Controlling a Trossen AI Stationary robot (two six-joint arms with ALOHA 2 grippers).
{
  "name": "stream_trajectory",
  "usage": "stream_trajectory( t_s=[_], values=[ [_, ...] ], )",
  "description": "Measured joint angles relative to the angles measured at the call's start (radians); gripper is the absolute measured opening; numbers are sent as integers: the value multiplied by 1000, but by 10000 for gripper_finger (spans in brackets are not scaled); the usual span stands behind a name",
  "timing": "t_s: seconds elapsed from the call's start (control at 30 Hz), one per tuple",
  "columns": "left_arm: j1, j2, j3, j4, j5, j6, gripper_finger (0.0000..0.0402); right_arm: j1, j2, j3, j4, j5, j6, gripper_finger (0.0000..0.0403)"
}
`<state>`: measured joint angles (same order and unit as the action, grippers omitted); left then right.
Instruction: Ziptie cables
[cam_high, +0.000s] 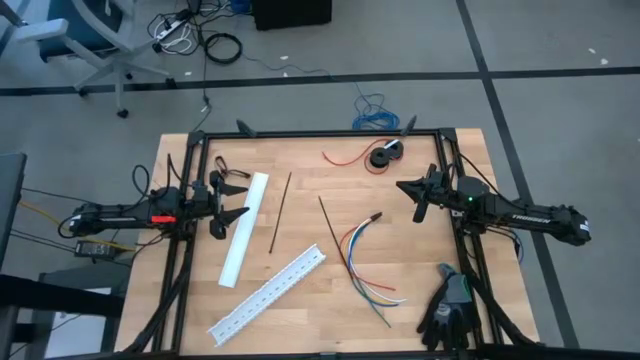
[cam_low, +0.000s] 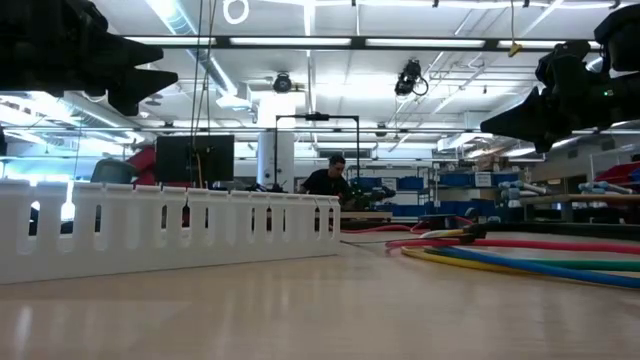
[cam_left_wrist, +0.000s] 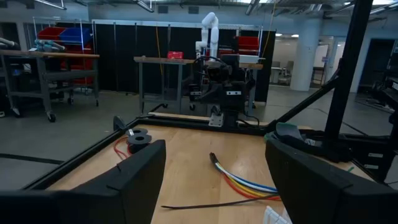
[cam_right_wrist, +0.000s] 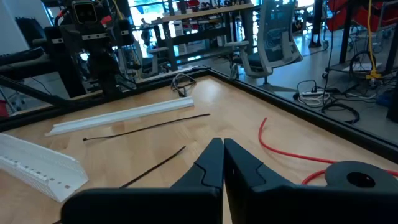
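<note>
Both end effectors empty: left (cam_high: 228, 200) spread, right (cam_high: 413, 196) closed.

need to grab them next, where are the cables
In the high view the cables lie on the table's right half, beside a black strip, in front of the right gripper.

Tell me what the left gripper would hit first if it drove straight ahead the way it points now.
Probably the right arm: in the left wrist view it is ahead, between the open left gripper's fingers, beyond the cables and a black zip tie. Held above the table, the left gripper would pass over both.
</note>
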<state>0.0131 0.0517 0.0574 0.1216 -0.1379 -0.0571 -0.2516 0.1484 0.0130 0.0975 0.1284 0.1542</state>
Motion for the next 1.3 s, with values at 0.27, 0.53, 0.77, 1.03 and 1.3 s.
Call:
stream_trajectory(
  t_s=[0.27, 0.53, 0.77, 1.03, 1.3],
  values=[
    [0, 0, 0, 0, 0, 0, 287, 0, 0, 0, 0, 0, 0, 4],
    [0, 0, 0, 0, 0, 0, 287, 0, 0, 0, 0, 0, 0, 4],
    [0, 0, 0, 0, 0, 0, 287, 0, 0, 0, 0, 0, 0, 4],
    [0, 0, 0, 9, 0, 0, 287, 0, 0, 0, 0, 0, 0, 4],
    [0, 0, 0, 48, 0, 0, 287, 0, 0, 0, 0, 0, 0, 4]
  ],
)
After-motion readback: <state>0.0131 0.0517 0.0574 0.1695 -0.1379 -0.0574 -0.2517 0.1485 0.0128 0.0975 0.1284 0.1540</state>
